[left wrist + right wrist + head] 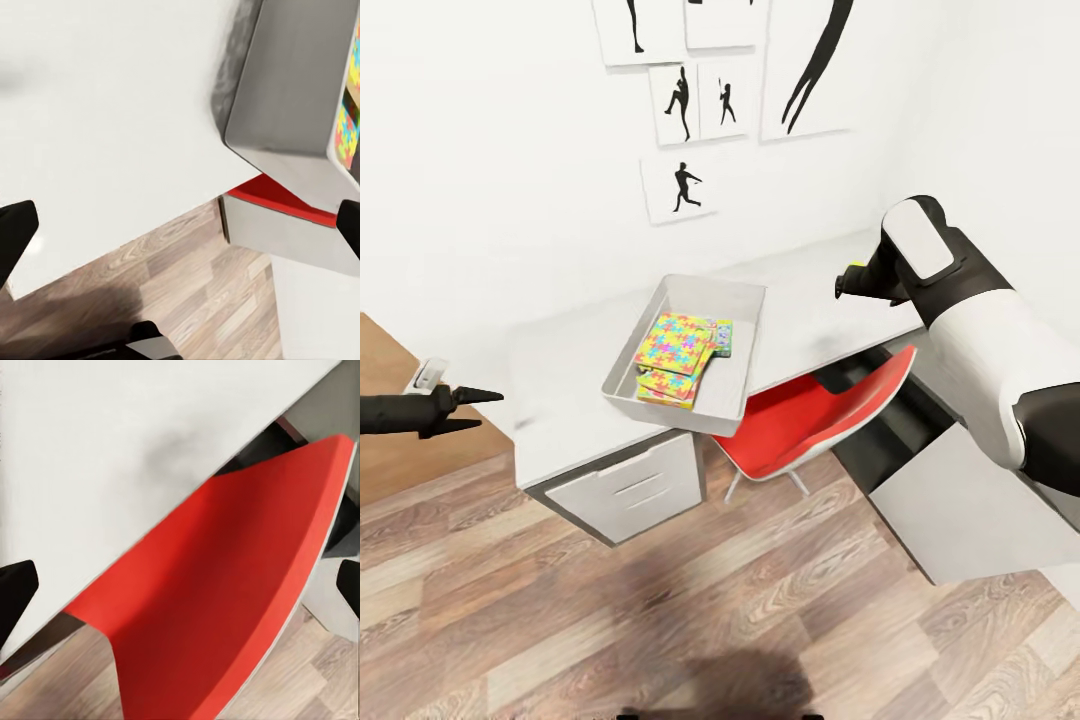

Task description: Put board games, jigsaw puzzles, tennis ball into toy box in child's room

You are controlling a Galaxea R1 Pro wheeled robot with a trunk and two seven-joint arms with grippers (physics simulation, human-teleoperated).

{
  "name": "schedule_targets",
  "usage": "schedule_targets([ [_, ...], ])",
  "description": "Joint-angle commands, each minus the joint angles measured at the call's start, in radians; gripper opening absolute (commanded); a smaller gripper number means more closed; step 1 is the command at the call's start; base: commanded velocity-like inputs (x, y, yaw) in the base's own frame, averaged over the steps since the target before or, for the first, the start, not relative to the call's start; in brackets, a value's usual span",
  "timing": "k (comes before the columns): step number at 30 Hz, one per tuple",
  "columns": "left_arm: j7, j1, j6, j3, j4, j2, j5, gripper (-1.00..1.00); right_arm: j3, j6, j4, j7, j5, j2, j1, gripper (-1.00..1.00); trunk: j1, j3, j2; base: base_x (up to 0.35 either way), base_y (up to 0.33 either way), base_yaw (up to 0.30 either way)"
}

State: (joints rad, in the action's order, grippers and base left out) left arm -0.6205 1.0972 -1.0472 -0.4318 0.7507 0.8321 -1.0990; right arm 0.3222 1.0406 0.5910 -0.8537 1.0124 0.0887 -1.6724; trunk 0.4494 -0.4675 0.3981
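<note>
Light grey sloping-walled toy box (745, 300) frame centre on pale desk top (560, 370) holds thin, stiff, light jigsaw squares (672, 350), best pinched edgewise; left gripper (478, 410) and right gripper (180, 592) both spread, empty

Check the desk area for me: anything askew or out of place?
Yes: the toy box sits skewed on the table, its near corner jutting past the front edge above the red chair. The jigsaw puzzles inside it lie in a loose, offset stack. Nothing looks spilled or damaged.
</note>
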Motion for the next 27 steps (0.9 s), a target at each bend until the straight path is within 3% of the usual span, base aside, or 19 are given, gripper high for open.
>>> schedule_targets([
  [1, -0.008, 0.003, 0.000, -0.005, -0.001, 0.001, 0.004, 1.00, 0.008, 0.003, 0.001, -0.008, 0.010, 0.002, -0.001, 1.00, 0.001, -0.002, 0.002, 0.006, -0.254, 0.200],
  [13, -0.008, 0.003, 0.000, -0.005, 0.023, 0.002, 0.001, 1.00, 0.007, 0.000, 0.004, -0.008, 0.008, 0.001, 0.000, 1.00, 0.001, 0.002, 0.002, 0.077, -0.132, 0.245],
  [27, -0.009, 0.003, 0.000, -0.006, 0.043, 0.002, -0.001, 1.00, 0.005, 0.001, 0.004, -0.008, 0.008, 0.004, 0.000, 1.00, 0.001, 0.024, 0.002, 0.060, -0.107, 0.083],
])
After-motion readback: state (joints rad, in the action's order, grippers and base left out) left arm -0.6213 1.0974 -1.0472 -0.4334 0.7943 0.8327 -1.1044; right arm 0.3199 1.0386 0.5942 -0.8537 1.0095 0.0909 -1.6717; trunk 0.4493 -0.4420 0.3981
